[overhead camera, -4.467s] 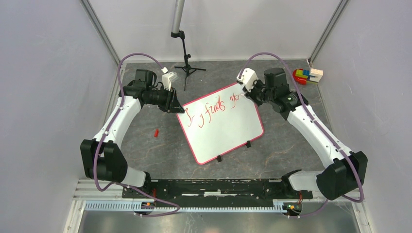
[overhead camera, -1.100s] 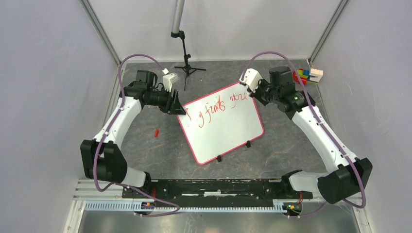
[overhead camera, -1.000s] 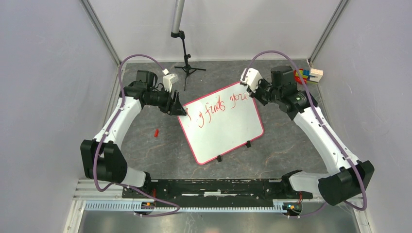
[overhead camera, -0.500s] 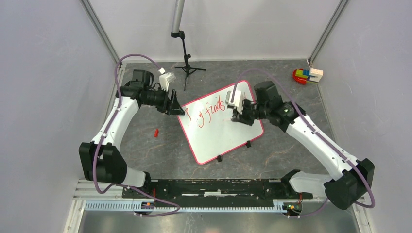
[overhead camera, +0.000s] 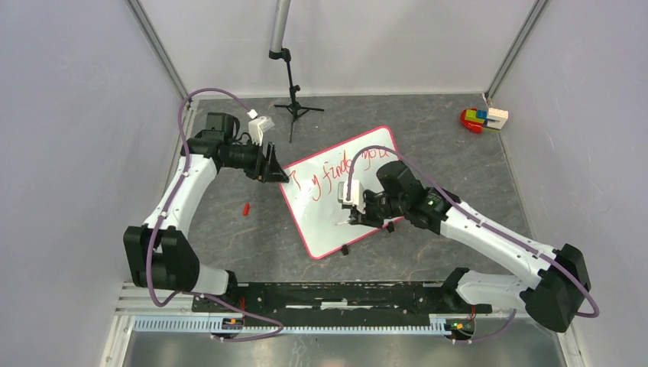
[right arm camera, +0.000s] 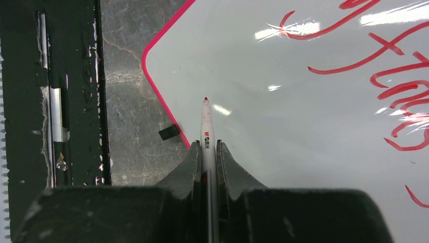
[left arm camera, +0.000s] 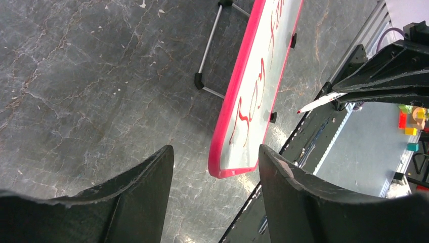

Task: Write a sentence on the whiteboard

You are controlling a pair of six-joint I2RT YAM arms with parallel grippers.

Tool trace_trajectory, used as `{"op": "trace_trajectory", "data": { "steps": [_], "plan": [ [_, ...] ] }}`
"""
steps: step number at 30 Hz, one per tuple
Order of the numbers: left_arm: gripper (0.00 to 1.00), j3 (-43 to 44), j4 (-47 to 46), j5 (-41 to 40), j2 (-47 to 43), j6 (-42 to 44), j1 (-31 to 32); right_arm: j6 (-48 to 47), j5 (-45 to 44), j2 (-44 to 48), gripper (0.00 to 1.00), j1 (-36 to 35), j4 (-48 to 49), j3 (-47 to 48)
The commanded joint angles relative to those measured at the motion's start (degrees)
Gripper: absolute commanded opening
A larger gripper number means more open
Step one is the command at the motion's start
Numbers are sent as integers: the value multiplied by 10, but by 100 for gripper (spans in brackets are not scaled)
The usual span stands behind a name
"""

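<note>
The whiteboard (overhead camera: 312, 222), white with a red-pink frame, lies tilted on the dark table. The sentence (overhead camera: 328, 177) is red cursive along its far edge, also seen in the left wrist view (left arm camera: 243, 109) and the right wrist view (right arm camera: 399, 81). My right gripper (overhead camera: 358, 216) (right arm camera: 208, 146) is shut on a white marker (right arm camera: 206, 124), whose red tip points at the blank lower part of the board near its front edge. My left gripper (overhead camera: 273, 170) (left arm camera: 215, 149) is open by the board's left corner (left arm camera: 238, 172), not touching it.
A small red cap (overhead camera: 246, 208) lies on the table left of the board. A black tripod stand (overhead camera: 293, 99) stands at the back. Coloured toy blocks (overhead camera: 483, 118) sit at the back right corner. A black rail (overhead camera: 336, 294) runs along the near edge.
My right arm swung with the marker from the board's far right corner, after the last word there, down to the board's lower part. My left gripper drew back slightly from the corner.
</note>
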State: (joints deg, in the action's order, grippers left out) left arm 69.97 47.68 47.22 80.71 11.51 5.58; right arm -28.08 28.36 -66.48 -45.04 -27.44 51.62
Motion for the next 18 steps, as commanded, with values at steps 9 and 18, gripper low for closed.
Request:
{"op": "trace_trajectory", "data": {
  "steps": [9, 18],
  "plan": [
    [66, -3, -15, 29, -3, -7, 3, 32, -125, -9, 0, -69, 105, -3],
    [63, -4, -15, 30, -6, -8, 5, 18, -201, -33, 0, -117, 128, -2]
  ]
}}
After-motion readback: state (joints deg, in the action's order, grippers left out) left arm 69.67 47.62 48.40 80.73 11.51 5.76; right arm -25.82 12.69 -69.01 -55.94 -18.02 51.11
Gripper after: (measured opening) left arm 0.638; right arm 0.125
